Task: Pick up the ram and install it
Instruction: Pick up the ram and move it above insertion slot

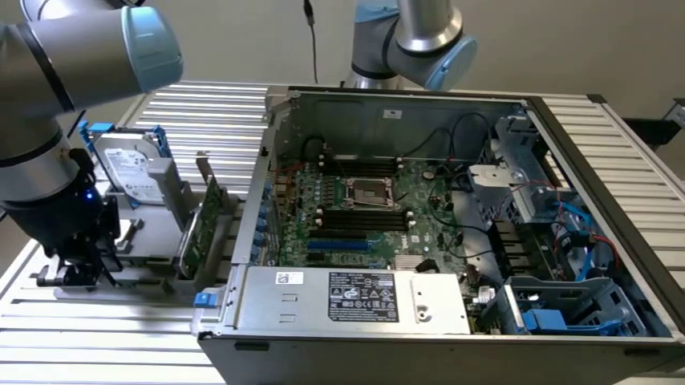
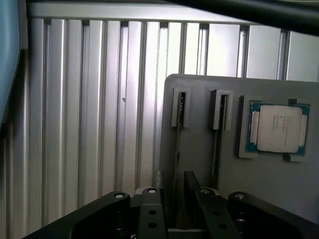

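My gripper (image 2: 179, 216) is partly open and has no grip on anything; its two black fingers (image 2: 151, 214) stand apart above the grey tray (image 2: 264, 189). The ram (image 2: 177, 149) stands on edge in the tray, seen edge-on as a thin dark line. One end sits in a grey holder (image 2: 180, 107), and the other end runs into the gap between my fingers. I cannot tell whether either finger touches it. A second thin stick (image 2: 217, 149) stands parallel to the ram, just beside it, in a neighbouring holder (image 2: 221, 109). Beyond that stick, a processor (image 2: 279, 128) with a silver lid lies flat in a recess of the same tray. The tray rests on a ribbed aluminium table (image 2: 99, 124). In the exterior view, my gripper (image 1: 77, 273) hangs low at the tray, at that view's left, under my arm (image 1: 64, 64). A larger green card with a metal bracket (image 1: 204, 228) stands upright near it, and a hard drive (image 1: 131, 170) stands behind. Towards the exterior view's right lies the open computer case (image 1: 407, 100). Its motherboard (image 1: 428, 241) carries long black slots (image 1: 364, 218), well apart from the ram. A second arm (image 1: 423, 40) stands behind the case.
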Robot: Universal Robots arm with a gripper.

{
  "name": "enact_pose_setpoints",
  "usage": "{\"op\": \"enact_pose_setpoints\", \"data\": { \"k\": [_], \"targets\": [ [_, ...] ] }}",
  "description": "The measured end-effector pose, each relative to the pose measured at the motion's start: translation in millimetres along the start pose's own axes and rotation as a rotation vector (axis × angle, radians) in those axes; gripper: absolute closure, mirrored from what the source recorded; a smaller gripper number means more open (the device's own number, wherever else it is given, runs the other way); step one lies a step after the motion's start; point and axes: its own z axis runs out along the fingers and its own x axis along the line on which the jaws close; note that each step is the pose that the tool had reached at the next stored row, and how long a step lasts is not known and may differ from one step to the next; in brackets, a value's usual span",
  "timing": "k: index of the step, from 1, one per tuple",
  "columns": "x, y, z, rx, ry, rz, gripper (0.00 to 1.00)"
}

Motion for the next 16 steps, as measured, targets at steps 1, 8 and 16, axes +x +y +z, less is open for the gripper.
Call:
{"op": "enact_pose_setpoints", "data": {
  "k": [1, 8, 16],
  "targets": [
    [-0.1, 0.0, 1.8, 0.0002, -0.0009, 0.000, 0.69],
    [-0.4, -0.2, 10.0, 0.0017, -0.0157, 0.005, 0.69],
    [2.2, -1.6, 10.6, 0.0014, -0.0168, 0.012, 0.69]
  ]
}}
